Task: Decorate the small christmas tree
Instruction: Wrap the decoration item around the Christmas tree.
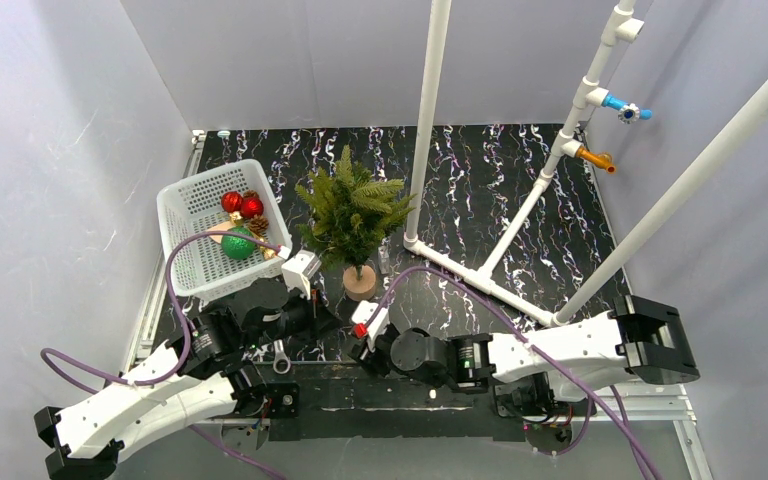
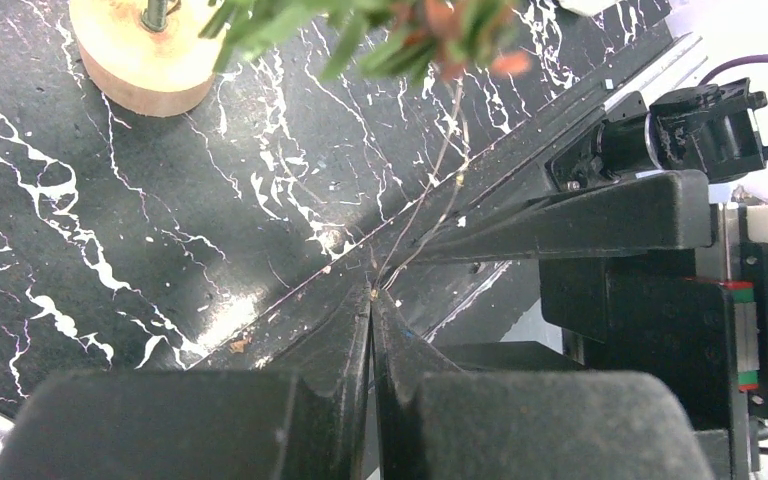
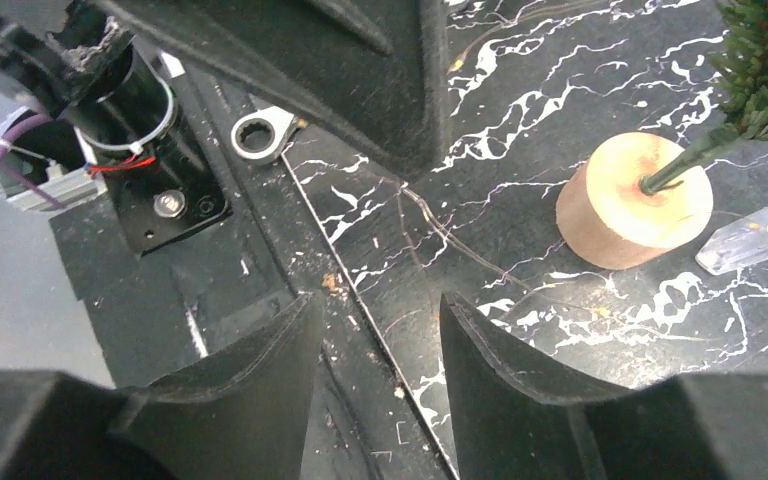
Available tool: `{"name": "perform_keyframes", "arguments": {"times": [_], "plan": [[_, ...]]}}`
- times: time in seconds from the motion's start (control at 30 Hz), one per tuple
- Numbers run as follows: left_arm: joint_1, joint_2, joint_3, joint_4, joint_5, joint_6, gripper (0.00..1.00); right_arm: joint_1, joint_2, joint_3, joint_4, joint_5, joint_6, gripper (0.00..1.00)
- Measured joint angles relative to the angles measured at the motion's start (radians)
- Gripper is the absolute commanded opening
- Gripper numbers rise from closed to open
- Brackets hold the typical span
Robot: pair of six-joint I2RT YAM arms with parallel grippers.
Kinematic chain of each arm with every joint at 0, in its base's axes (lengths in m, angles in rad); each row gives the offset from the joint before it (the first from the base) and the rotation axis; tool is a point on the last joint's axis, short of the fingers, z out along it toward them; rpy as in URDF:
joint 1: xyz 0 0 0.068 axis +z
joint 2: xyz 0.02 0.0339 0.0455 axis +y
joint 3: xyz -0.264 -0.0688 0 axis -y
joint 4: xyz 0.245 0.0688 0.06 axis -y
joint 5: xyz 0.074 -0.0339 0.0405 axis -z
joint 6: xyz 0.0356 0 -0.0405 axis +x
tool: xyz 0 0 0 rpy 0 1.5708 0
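Note:
The small christmas tree [image 1: 352,208] stands mid-table on its round wooden base [image 1: 360,283], which also shows in the wrist views [image 2: 140,60] [image 3: 632,200]. My left gripper [image 2: 372,292] is low over the table just in front of the base, left of it, and shut. It pinches a thin thread [image 2: 430,180] that runs up to a blurred orange-brown thing [image 2: 450,25] among the lower branches. My right gripper [image 3: 380,300] hangs open over the table's front edge, just right of the left gripper, with nothing between its fingers.
A white basket [image 1: 188,205] left of the tree holds red balls [image 1: 241,204], a green ball [image 1: 239,244] and a pine cone [image 1: 258,226]. A clear icicle piece [image 3: 760,235] lies by the base, a wrench [image 3: 260,132] at the front edge. White pipes [image 1: 425,130] stand on the right.

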Motion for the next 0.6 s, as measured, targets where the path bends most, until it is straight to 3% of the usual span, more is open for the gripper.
{"name": "perform_keyframes", "arguments": {"times": [0.1, 0.3, 0.37, 0.4, 0.43, 0.47, 0.53, 0.6], "plan": [[0.000, 0.000, 0.000, -0.005, 0.004, -0.003, 0.00, 0.000, 0.029, 0.000, 0.039, 0.026, -0.006, 0.47], [0.000, -0.002, 0.000, -0.015, 0.010, -0.012, 0.00, 0.000, 0.091, -0.006, 0.096, 0.068, -0.009, 0.06], [0.000, -0.003, 0.000, -0.015, 0.011, -0.015, 0.00, 0.000, 0.096, -0.022, 0.109, 0.082, -0.002, 0.01], [0.000, -0.003, 0.000, -0.018, 0.012, -0.015, 0.06, 0.000, 0.096, -0.029, 0.117, 0.089, 0.002, 0.01], [0.000, -0.003, 0.000, -0.022, 0.013, -0.016, 0.30, 0.000, 0.096, -0.034, 0.123, 0.098, 0.005, 0.01], [0.000, -0.003, 0.000, -0.023, 0.014, -0.014, 0.46, 0.000, 0.095, -0.035, 0.126, 0.105, 0.008, 0.01], [0.000, -0.005, 0.000, -0.021, 0.017, -0.010, 0.62, 0.000, 0.085, -0.047, 0.127, 0.119, 0.013, 0.01], [0.000, -0.006, 0.000, -0.021, 0.019, -0.007, 0.72, 0.000, 0.063, -0.070, 0.124, 0.134, 0.026, 0.01]]}}
